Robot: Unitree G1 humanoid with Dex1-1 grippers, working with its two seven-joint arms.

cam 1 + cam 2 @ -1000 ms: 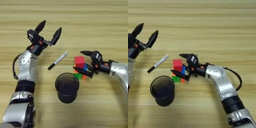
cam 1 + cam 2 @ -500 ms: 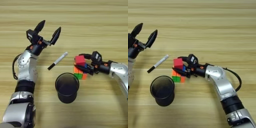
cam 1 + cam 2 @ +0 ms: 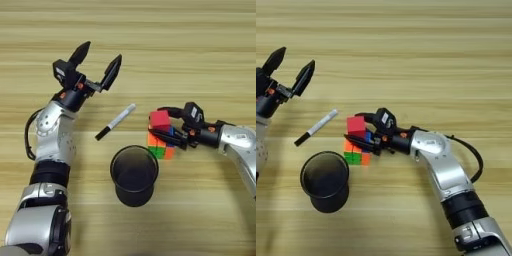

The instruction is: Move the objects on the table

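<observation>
The right gripper (image 3: 161,122) brackets the small red cube (image 3: 160,119) at frame centre, atop the multicoloured puzzle cube (image 3: 161,145); a clumsy squeeze could topple it toward the black mesh cup (image 3: 134,175) (just below). The left gripper (image 3: 96,62) hangs wide open, empty, upper left; the table (image 3: 200,45) offers room above.
</observation>
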